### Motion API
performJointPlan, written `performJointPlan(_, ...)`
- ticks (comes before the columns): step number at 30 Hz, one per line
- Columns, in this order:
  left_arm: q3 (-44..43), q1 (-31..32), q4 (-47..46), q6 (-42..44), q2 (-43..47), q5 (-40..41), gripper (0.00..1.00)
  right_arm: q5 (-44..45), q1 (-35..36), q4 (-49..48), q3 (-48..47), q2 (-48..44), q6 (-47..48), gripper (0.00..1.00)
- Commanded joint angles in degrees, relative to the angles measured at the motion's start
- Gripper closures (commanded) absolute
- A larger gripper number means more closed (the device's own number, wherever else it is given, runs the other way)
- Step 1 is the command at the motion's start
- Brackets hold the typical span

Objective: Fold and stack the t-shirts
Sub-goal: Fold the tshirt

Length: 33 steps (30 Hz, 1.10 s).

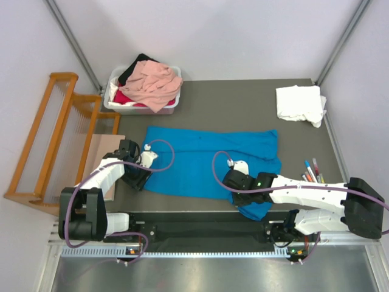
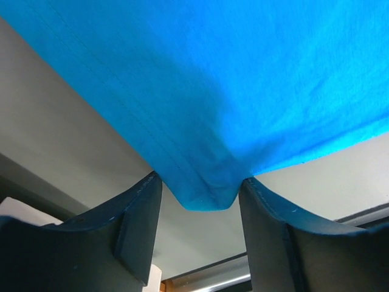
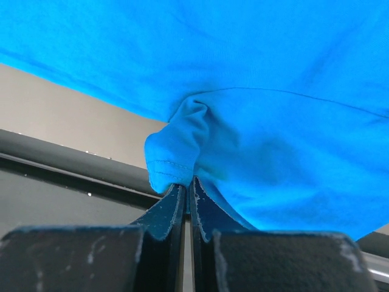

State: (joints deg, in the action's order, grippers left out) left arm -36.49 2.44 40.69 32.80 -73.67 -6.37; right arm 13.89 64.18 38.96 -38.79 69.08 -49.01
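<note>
The table carries the blue t-shirt, spread flat mid-frame in the top view. Right gripper is clenched on its lower hem. Left gripper stands unclenched astride the lower-left corner: seat cloth deeper, clamp fully, then lift both evenly.

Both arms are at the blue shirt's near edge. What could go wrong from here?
1. The left tool stands open around just a corner tip of the blue t-shirt; closing might pinch too little, so it slips.
2. The right tool is shut on a small bunched fold; lifting could drag the shirt askew.
</note>
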Motion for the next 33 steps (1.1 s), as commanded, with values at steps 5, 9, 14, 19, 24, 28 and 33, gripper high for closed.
performJointPlan(5, -1.04, 0.29, -3.95, -1.51, 0.01, -1.19, 0.55, -0.35, -0.64, -1.96, -1.03, -0.08, 0.32, 1.0)
performJointPlan(9, -1.21, 0.2, -3.42, -1.24, 0.72, -1.19, 0.72, -0.44, -0.64, -2.22, -0.77, -0.26, 0.32, 1.0)
performJointPlan(14, -3.76, 0.2, -2.28, -1.07, 0.81, -0.84, 0.83, -0.44, -0.99, -2.57, -1.29, -0.17, 0.76, 1.0)
performJointPlan(19, -9.72, 0.2, 2.29, -0.02, 0.98, -2.94, 0.74, 1.31, -2.74, -0.48, -4.8, -1.22, 3.22, 1.0)
performJointPlan(24, -12.81, 0.2, 5.71, 1.13, 1.33, -3.47, 0.55, 2.19, -6.43, 2.08, -7.27, -5.61, 4.98, 1.0)
performJointPlan(28, -12.47, 0.2, 9.31, 3.06, 2.82, -3.91, 0.51, 1.67, -6.88, 4.36, -7.1, -9.66, 4.28, 1.0)
performJointPlan(33, -11.5, 0.2, 12.66, 5.17, 5.37, -3.74, 0.5, -3.86, -5.56, 7.18, -2.62, -15.36, 0.42, 1.0)
